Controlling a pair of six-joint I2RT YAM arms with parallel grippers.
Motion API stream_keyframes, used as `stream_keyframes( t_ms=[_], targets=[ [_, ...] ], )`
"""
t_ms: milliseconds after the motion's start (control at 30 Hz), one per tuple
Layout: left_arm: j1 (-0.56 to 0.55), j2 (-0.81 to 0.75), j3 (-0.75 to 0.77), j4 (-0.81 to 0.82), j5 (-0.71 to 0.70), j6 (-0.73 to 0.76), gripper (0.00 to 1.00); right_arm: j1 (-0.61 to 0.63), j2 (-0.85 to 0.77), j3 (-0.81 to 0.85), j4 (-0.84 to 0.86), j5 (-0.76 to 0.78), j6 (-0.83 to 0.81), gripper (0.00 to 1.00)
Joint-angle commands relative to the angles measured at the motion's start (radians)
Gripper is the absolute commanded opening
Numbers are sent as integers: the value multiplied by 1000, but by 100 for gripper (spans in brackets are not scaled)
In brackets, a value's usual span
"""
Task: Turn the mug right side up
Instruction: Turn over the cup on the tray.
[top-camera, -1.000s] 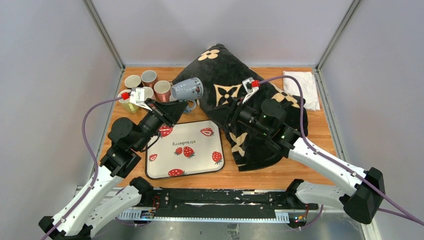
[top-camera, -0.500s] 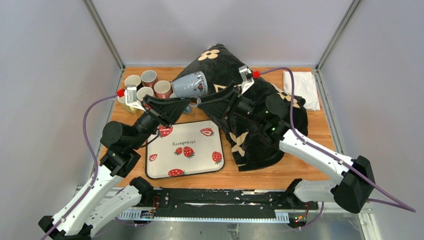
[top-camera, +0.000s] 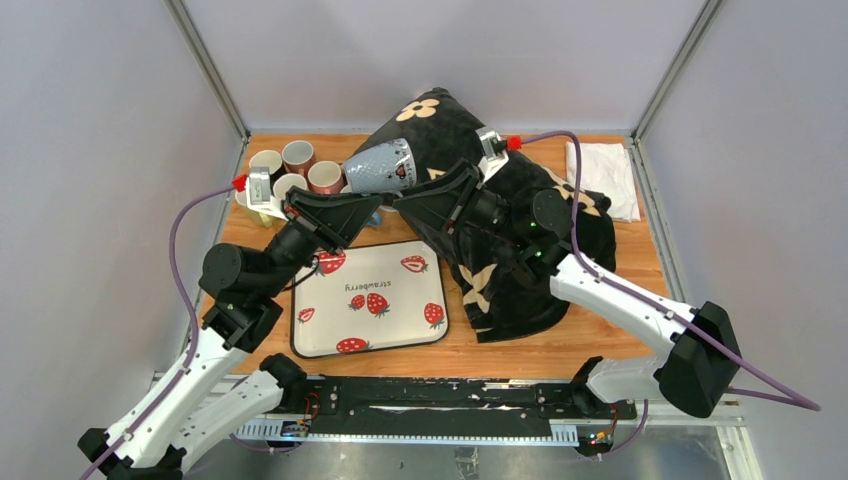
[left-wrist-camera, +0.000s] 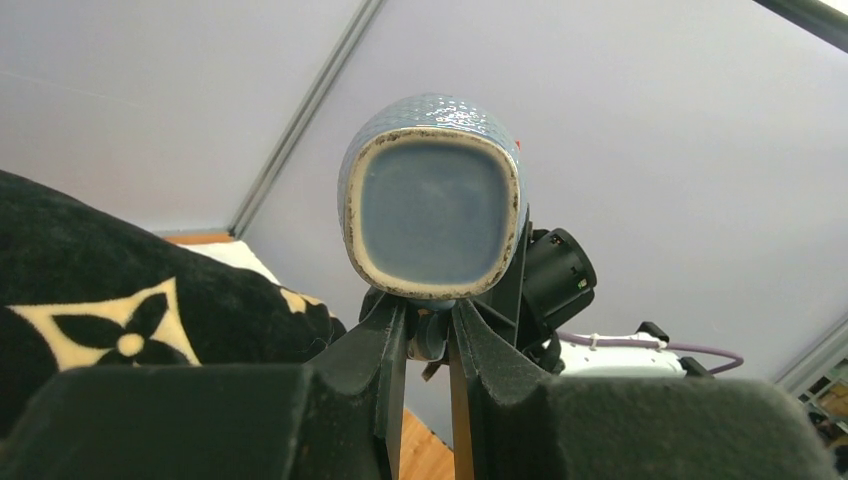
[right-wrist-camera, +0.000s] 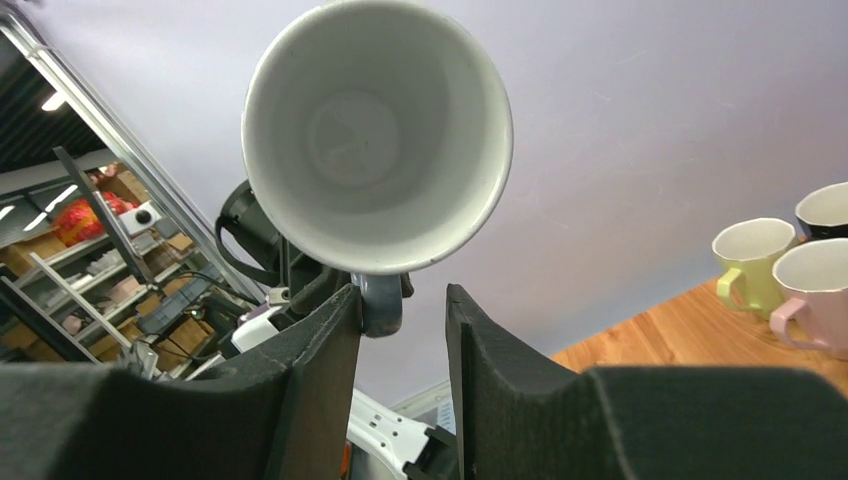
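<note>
Aloft, sideways mug (left-wrist-camera: 432, 215), handle in left end effector (left-wrist-camera: 428, 335)

Black cushion (top-camera: 500, 290), strawberry tray (top-camera: 370, 300), white cloth (top-camera: 605, 175)

Mug (top-camera: 382, 166) above the left pincer (left-wrist-camera: 428, 322): dotted blue-grey outside, white inside. Cushion (top-camera: 520, 290) right of it: black, cream flowers. Tray (top-camera: 405, 290) beneath: white, red strawberries.

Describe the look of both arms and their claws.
The left arm and right arm have white lower links and black joints. A purple cable loops along each, ending in a red plug beside a white camera box. The left claw and right claw are matte black with two wedge-shaped fingers.
</note>
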Motion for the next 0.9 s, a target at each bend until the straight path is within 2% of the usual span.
stream_keyframes(
  t_ms=[0, 233, 567, 733, 867],
  targets=[
    [3, -14, -2, 104, 12, -15, 0, -12, 17, 38, 122, -11, 51, 41],
    [3, -14, -16, 110, 9, -19, 0, -12, 19, 40, 155, 1, 57, 40],
    [4, -9, -30, 110, 8, -13, 0, -12, 17, 37, 151, 15, 51, 22],
    [3, 0, -33, 110, 11, -12, 0, -12, 20, 38, 144, 15, 48, 19],
    [4, 3, -34, 108, 10, -12, 0, -12, 24, 37, 141, 13, 46, 3]
  ],
)
